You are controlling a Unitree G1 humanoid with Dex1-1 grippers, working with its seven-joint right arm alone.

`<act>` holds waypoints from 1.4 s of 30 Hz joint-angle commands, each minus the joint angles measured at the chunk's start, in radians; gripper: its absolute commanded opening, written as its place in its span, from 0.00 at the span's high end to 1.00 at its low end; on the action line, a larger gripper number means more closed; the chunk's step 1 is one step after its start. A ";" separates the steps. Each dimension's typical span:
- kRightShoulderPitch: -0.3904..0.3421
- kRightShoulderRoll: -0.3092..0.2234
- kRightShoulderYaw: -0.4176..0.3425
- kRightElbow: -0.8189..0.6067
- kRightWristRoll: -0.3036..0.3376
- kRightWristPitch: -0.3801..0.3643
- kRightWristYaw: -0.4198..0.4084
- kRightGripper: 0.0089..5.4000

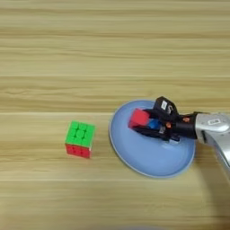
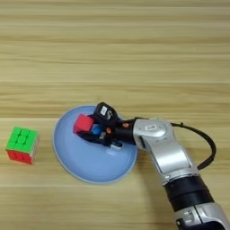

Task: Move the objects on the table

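Note:
A large round light-blue plate (image 1: 148, 157) (image 2: 85, 164) lies on the wooden table (image 1: 112, 54). Over its upper part my right gripper (image 1: 142, 120) (image 2: 86, 125) reaches in from the right, its two black fingers on either side of a small red cube (image 1: 138, 117) (image 2: 83, 123) and shut on it. Just right of the cube, between the fingers, part of a small bright-blue bar (image 1: 154, 124) (image 2: 96, 130) shows; the rest of it is hidden. A colour-puzzle cube (image 1: 80, 139) (image 2: 21, 144) with a green top and red side stands on the table left of the plate.
The silver forearm (image 2: 168, 155) runs from the plate's right rim down to the bottom right corner, with a black cable (image 2: 210, 148) looping beside it. Bare wood stretches across the far half and along the near edge.

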State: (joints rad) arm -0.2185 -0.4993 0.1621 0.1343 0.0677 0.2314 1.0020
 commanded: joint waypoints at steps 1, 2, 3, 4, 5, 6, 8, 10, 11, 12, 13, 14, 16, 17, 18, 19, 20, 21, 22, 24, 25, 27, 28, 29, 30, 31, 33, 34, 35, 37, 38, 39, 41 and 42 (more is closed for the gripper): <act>-0.068 -0.014 -0.036 -0.052 0.019 -0.017 -0.031 0.56; -0.071 -0.013 -0.038 -0.059 0.023 -0.015 -0.031 0.56; -0.075 -0.011 -0.043 -0.067 0.028 -0.012 -0.031 0.56; -0.080 -0.010 -0.047 -0.072 0.031 -0.011 -0.032 0.56; -0.084 -0.009 -0.051 -0.077 0.034 -0.009 -0.034 0.56; -0.089 -0.008 -0.056 -0.082 0.039 -0.007 -0.035 0.56; -0.098 -0.003 -0.062 -0.103 0.052 0.001 -0.039 0.56; -0.105 0.003 -0.062 -0.127 0.061 0.011 -0.041 0.56; -0.110 0.008 -0.061 -0.145 0.068 0.019 -0.041 0.56; -0.116 0.013 -0.061 -0.160 0.074 0.027 -0.041 0.56; -0.122 0.018 -0.061 -0.176 0.080 0.035 -0.042 0.56; -0.128 0.024 -0.059 -0.190 0.084 0.043 -0.043 0.56; -0.137 0.040 -0.047 -0.210 0.087 0.056 -0.047 0.56; -0.142 0.051 -0.034 -0.217 0.086 0.061 -0.049 0.56; -0.146 0.061 -0.022 -0.224 0.084 0.066 -0.050 0.56; -0.151 0.072 -0.009 -0.229 0.082 0.071 -0.051 0.56; -0.157 0.086 0.006 -0.233 0.079 0.079 -0.055 0.56; -0.162 0.100 0.023 -0.234 0.074 0.082 -0.058 0.56; -0.166 0.113 0.039 -0.232 0.067 0.083 -0.062 0.56; -0.175 0.136 0.067 -0.223 0.058 0.083 -0.071 0.56; -0.182 0.151 0.083 -0.213 0.052 0.081 -0.076 0.56; -0.195 0.182 0.112 -0.183 0.036 0.073 -0.088 0.56; -0.200 0.192 0.120 -0.171 0.030 0.069 -0.093 0.56; -0.210 0.206 0.131 -0.142 0.019 0.062 -0.101 0.56; -0.217 0.217 0.140 -0.120 0.009 0.054 -0.108 0.56; -0.222 0.225 0.146 -0.103 0.005 0.049 -0.110 0.56; -0.232 0.241 0.156 -0.070 -0.009 0.031 -0.119 0.56; -0.237 0.249 0.160 -0.055 -0.016 0.023 -0.125 0.56; -0.241 0.257 0.163 -0.040 -0.023 0.016 -0.130 0.56; -0.247 0.268 0.168 -0.016 -0.033 0.002 -0.138 0.56; -0.251 0.274 0.170 -0.002 -0.038 -0.006 -0.142 0.56; -0.253 0.278 0.171 0.008 -0.043 -0.012 -0.146 0.56; -0.258 0.286 0.174 0.028 -0.050 -0.022 -0.148 0.56; -0.260 0.290 0.177 0.040 -0.055 -0.027 -0.151 0.56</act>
State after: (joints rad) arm -0.3947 -0.2201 0.3503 0.1865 0.0188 0.2474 0.8800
